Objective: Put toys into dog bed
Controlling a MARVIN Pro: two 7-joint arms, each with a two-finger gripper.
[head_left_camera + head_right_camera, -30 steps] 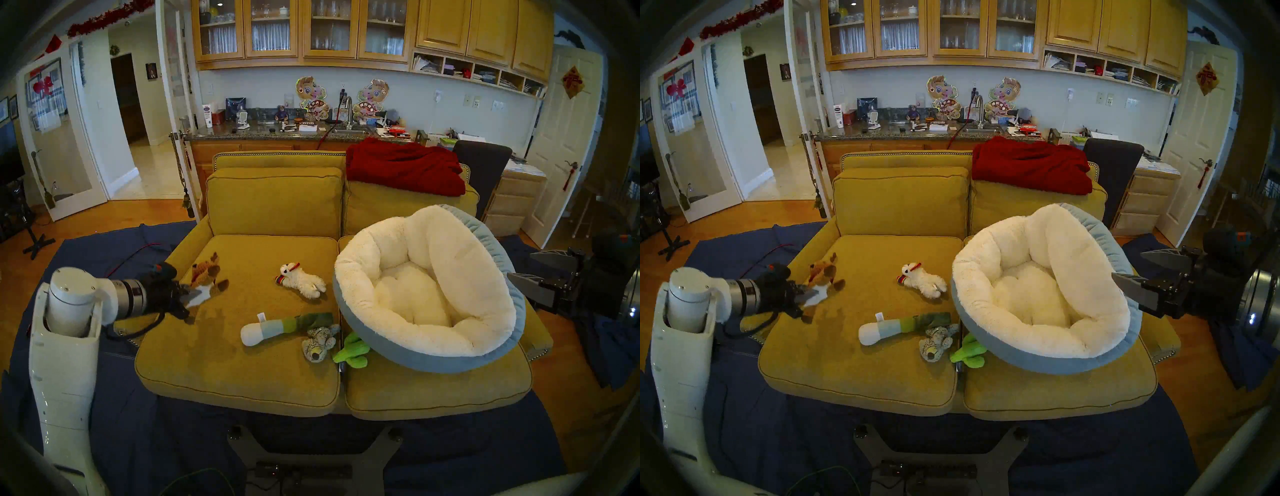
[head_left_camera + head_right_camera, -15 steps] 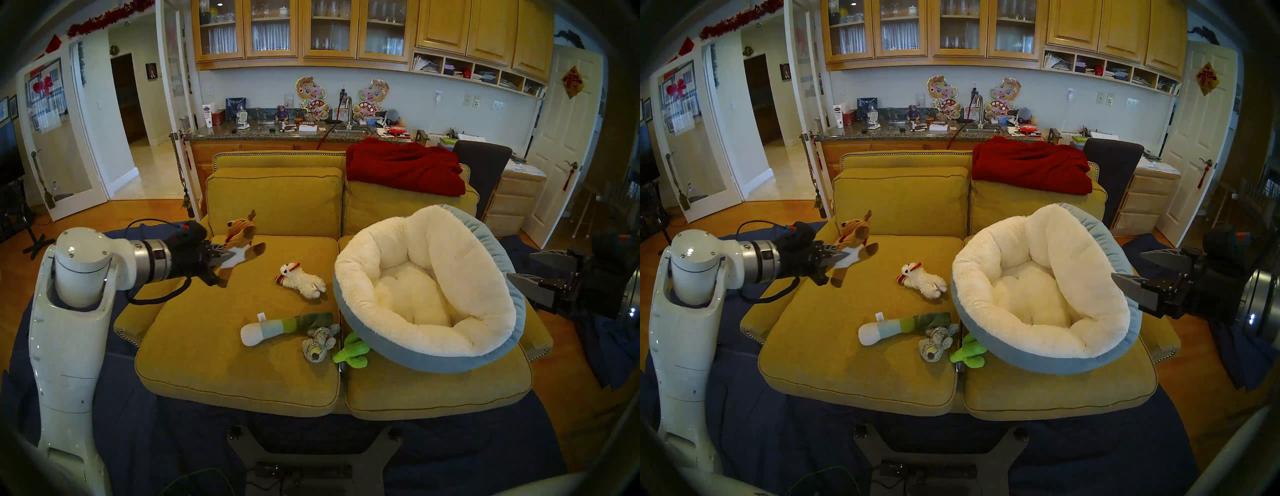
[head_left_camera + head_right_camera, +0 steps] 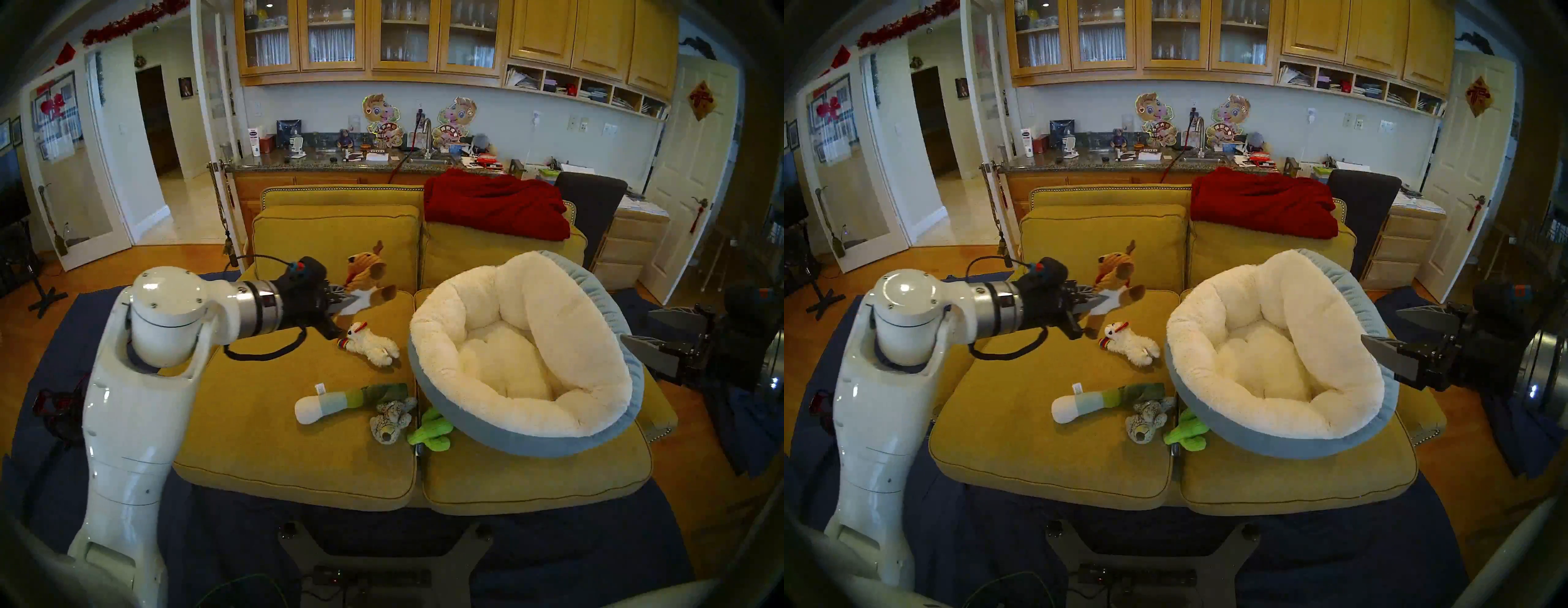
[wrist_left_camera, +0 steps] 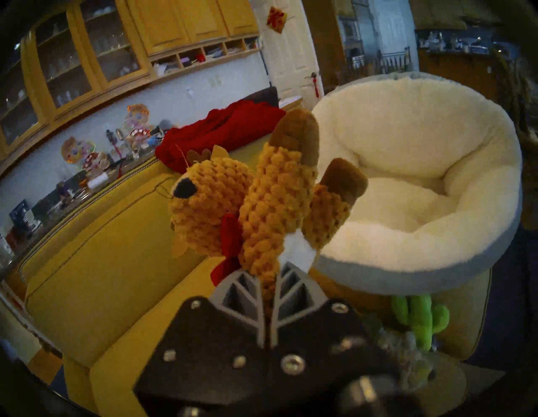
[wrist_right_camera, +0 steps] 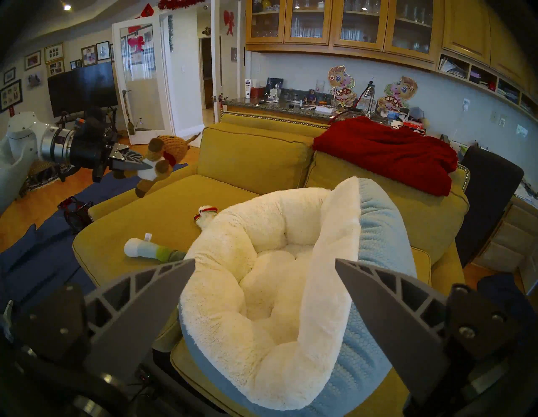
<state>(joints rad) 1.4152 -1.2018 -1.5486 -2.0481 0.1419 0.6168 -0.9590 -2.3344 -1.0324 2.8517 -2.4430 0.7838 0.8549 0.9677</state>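
We see the dog bed [image 3: 526, 441] lying empty on the sofa's [image 3: 297, 463] right cushion, so nothing is delivered yet. Our left tool [image 3: 345, 300] is clamped on the brown toy [image 3: 368, 271], held in the air left of the bed; our right tool [image 3: 1384, 329] is spread, empty. The leek [image 3: 339, 403], lamb [image 3: 373, 342], cactus [image 3: 430, 431] and grey toy [image 3: 390, 420] remain on the seat. A red blanket [image 3: 496, 204] drapes the sofa back.

The left pincer [image 4: 269, 279] is clamped on a brown knitted plush animal [image 4: 256, 198], held clear above the mustard-yellow fabric sofa [image 4: 116, 262]. Beyond it sits the round dog bed [image 4: 422, 174], cream fleece inside, light blue outside. A bright green plush cactus [image 4: 419, 320] lies just below the bed's rim.
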